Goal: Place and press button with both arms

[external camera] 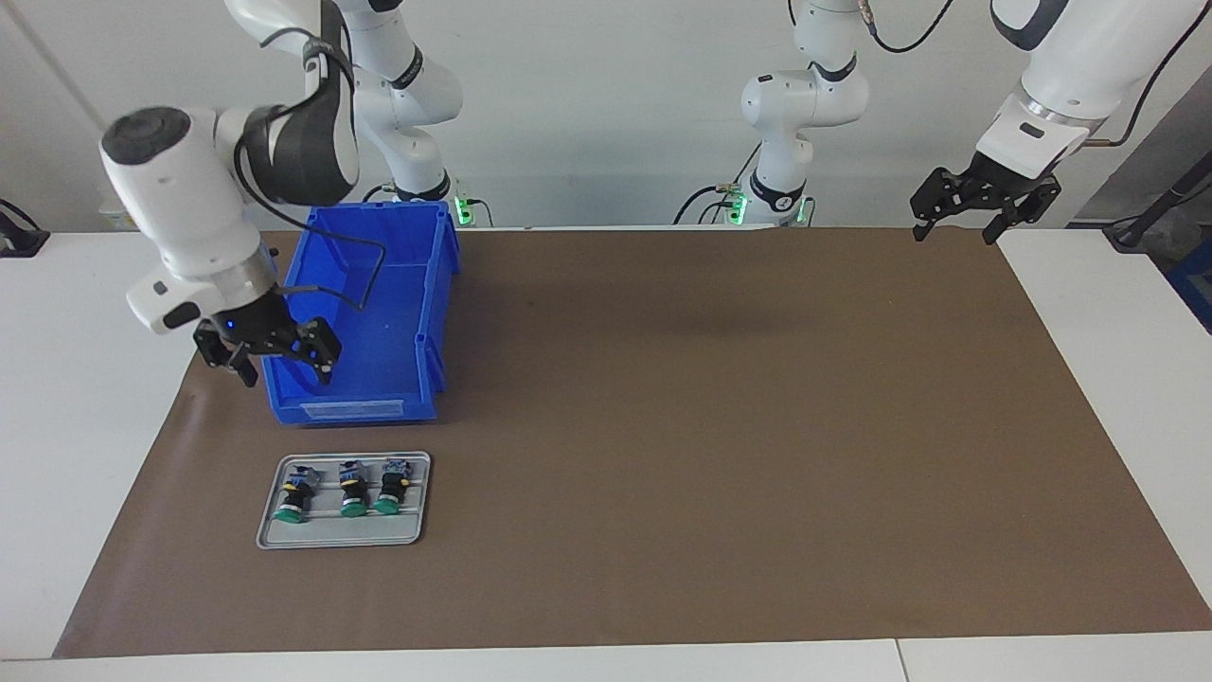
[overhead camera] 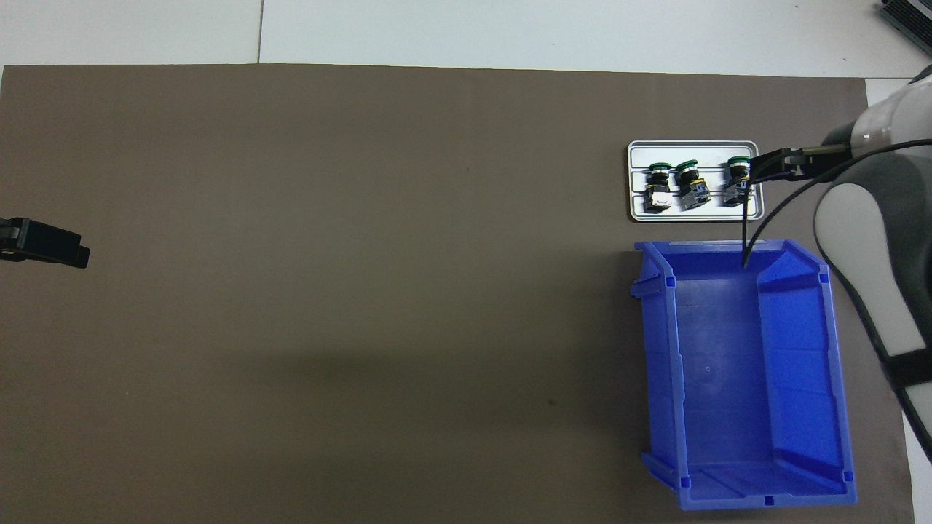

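Note:
Three green-capped buttons [external camera: 353, 488] lie side by side on a small grey tray [external camera: 341, 536], caps pointing away from the robots. In the overhead view the buttons [overhead camera: 689, 184] lie on the tray [overhead camera: 692, 213] just farther from the robots than the blue bin. My right gripper [external camera: 284, 375] is open and empty, raised over the tray; in the overhead view it [overhead camera: 780, 165] shows at the tray's end. My left gripper [external camera: 958, 227] is open and empty, raised over the mat's edge at the left arm's end, also in the overhead view [overhead camera: 45, 246].
An empty blue bin [external camera: 350, 409] stands at the right arm's end, between the robots and the tray; it shows in the overhead view [overhead camera: 801, 364] too. A brown mat [external camera: 710, 426] covers the table, with white table around it.

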Motion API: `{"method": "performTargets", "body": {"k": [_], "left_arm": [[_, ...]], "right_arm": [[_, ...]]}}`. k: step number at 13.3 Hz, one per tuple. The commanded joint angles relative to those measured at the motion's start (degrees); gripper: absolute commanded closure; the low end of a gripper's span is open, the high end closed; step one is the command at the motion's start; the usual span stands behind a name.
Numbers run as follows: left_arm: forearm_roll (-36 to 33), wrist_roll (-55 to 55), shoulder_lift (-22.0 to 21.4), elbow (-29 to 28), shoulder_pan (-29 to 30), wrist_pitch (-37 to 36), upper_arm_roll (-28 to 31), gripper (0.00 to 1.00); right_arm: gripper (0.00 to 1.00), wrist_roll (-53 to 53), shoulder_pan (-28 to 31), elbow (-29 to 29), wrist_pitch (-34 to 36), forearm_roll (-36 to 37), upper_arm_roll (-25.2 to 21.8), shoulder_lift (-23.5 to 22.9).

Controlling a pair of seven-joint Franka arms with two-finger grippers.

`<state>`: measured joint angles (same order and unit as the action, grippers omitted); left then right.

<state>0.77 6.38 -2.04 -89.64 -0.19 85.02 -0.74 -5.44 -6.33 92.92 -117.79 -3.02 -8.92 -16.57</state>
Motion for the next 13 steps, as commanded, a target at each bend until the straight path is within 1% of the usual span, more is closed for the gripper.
{"method": "performTargets", "body": {"k": [1, 4, 6, 8, 10, 11, 13], "left_arm": [[0.2, 0.0, -1.0, -1.1, 1.1, -0.2, -0.7, 0.00], [0.2, 0.0, -1.0, -1.1, 1.1, -0.3, -0.8, 0.00], [0.2, 0.0, -1.0, -1.1, 1.1, -0.3, -0.7, 0.00], [0.2, 0.0, -1.0, -1.1, 1.1, -0.3, -0.7, 0.00], [0.2, 0.0, -1.0, -1.1, 1.1, -0.3, -0.7, 0.00], [0.2, 0.0, -1.0, -1.1, 1.1, -0.2, -0.7, 0.00], [0.2, -0.1, -1.0, -1.1, 1.1, -0.3, -0.7, 0.00]], "right_arm": [[0.00, -5.7, 0.5, -3.4, -4.6, -3.0, 0.2, -6.9], [0.00, -14.2, 0.4, 0.1, -10.3, -3.1, 0.2, -9.4], [0.00, -14.8, 0.2, 2.3, -14.5, -3.2, 0.2, -11.0], [0.00, -15.4, 0.5, 2.4, -15.7, -3.4, 0.2, -12.5], [0.00, -15.9, 0.5, 2.5, -17.5, -6.9, 0.2, -13.7], [0.00, -17.4, 0.6, 2.9, -17.6, -7.3, 0.2, -13.8], [0.02, -18.6, 0.8, 4.9, -20.2, -7.4, 0.2, -14.2]]}}
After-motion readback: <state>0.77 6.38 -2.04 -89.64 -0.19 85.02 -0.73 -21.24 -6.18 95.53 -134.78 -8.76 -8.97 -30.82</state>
